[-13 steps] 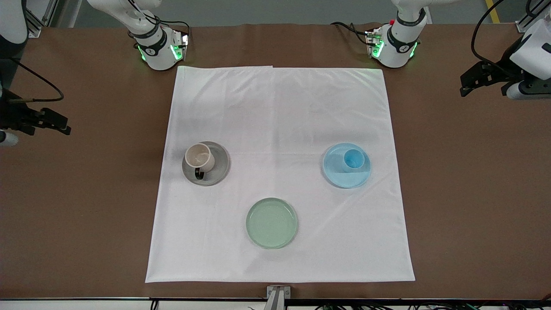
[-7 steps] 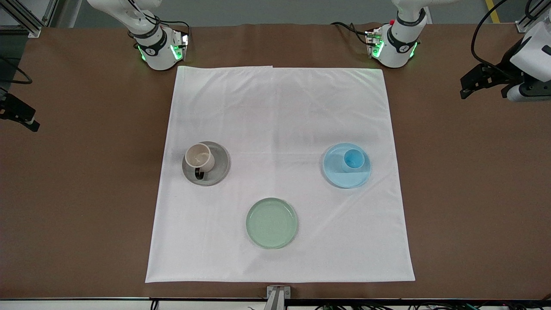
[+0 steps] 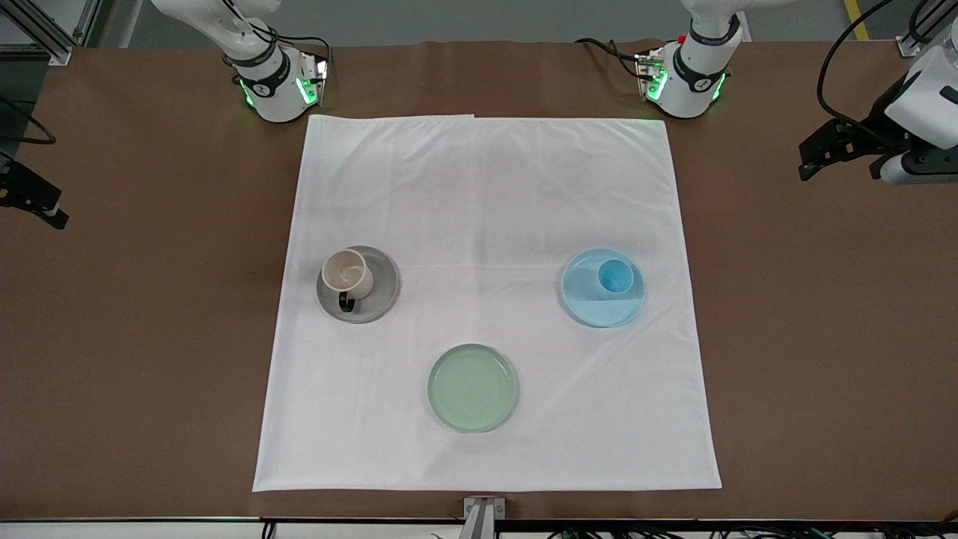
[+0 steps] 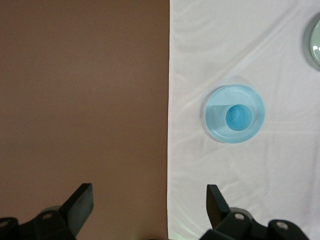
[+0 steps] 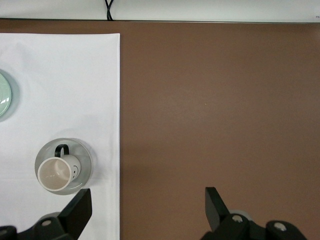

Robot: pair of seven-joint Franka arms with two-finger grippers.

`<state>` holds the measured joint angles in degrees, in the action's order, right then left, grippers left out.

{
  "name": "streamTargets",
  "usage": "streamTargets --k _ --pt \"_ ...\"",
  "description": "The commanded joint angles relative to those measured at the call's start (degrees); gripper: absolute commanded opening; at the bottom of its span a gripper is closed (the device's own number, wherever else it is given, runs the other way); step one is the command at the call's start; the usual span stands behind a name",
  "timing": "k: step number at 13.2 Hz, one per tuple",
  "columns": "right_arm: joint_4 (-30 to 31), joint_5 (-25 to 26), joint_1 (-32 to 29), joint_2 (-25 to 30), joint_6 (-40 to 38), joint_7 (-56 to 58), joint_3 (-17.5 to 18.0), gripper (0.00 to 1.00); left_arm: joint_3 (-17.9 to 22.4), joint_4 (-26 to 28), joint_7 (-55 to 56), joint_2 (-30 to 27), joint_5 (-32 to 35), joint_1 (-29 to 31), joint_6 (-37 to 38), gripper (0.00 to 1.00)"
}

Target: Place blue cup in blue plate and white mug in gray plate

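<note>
Front view: white cloth (image 3: 486,224) carrying blue cup (image 3: 614,278) upright in blue plate (image 3: 591,308), white mug (image 3: 346,274) upright in gray plate (image 3: 380,292), green plate (image 3: 472,387); left gripper (image 4: 149,206) and right gripper (image 5: 148,207) spread, empty, off the cloth.

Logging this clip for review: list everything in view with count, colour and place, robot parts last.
white mug: 1, cream-white, dark handle, upright on the gray plate
gray plate: 1, gray, on the cloth toward the right arm's end
blue cup: 1, light blue, upright on the blue plate
blue plate: 1, light blue, toward the left arm's end
green plate: 1, pale green, nearest the front camera
cloth: 1, white, on the brown table
left gripper: open, over bare table
right gripper: open, over bare table
</note>
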<state>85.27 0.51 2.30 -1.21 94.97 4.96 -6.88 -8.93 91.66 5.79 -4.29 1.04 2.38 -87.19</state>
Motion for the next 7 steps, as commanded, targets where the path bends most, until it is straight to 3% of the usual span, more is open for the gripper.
streamTargets --k 1,7 --pt "-0.98 0.28 -0.63 -0.28 -0.75 0.05 0.64 1.00 -0.39 -0.08 -0.16 -0.19 -0.25 0.61 -0.52 1.00" --pt "-1.07 0.28 -0.63 -0.28 -0.75 0.05 0.64 1.00 -0.39 0.09 -0.86 -0.10 -0.25 0.69 -0.17 1.00"
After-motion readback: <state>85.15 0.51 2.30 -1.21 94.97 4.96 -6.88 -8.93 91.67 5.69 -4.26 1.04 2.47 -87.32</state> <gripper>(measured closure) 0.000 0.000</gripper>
